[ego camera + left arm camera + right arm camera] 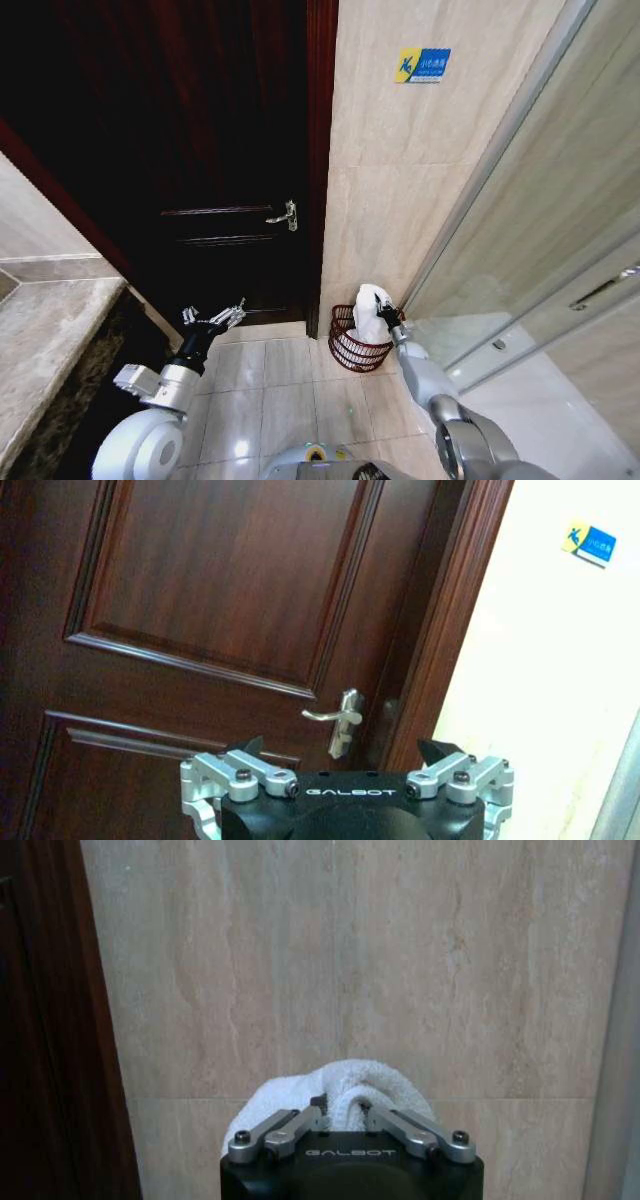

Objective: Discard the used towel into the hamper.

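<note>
Tight corner: dark wood door (200, 150) w/ lever handle (285, 215) on the robot's left, beige tile wall (420, 170) straight ahead carrying a small blue/yellow sign (423, 64), glass shower panel (540, 250) closing off the right, stone counter (45, 340) at far left. Open tiled floor (290, 390) runs btwn the two arms up to the door frame. Hamper (355, 350) sits on the floor in the wall/glass corner, just beside the door frame. Right gripper (385, 313) is above the hamper's right rim, fingers pinched narrow on the white towel (370, 312); the towel hangs bunched over the hamper mouth, lower end at or inside the rim. Right wrist view: towel (335, 1091) bulges past the fingers (290, 1129), tile wall behind. Left gripper (215, 317) is well apart from the hamper, near the door, fingers spread wide, holding nothing; in the left wrist view it (345, 754) points at the door handle (340, 718).
</note>
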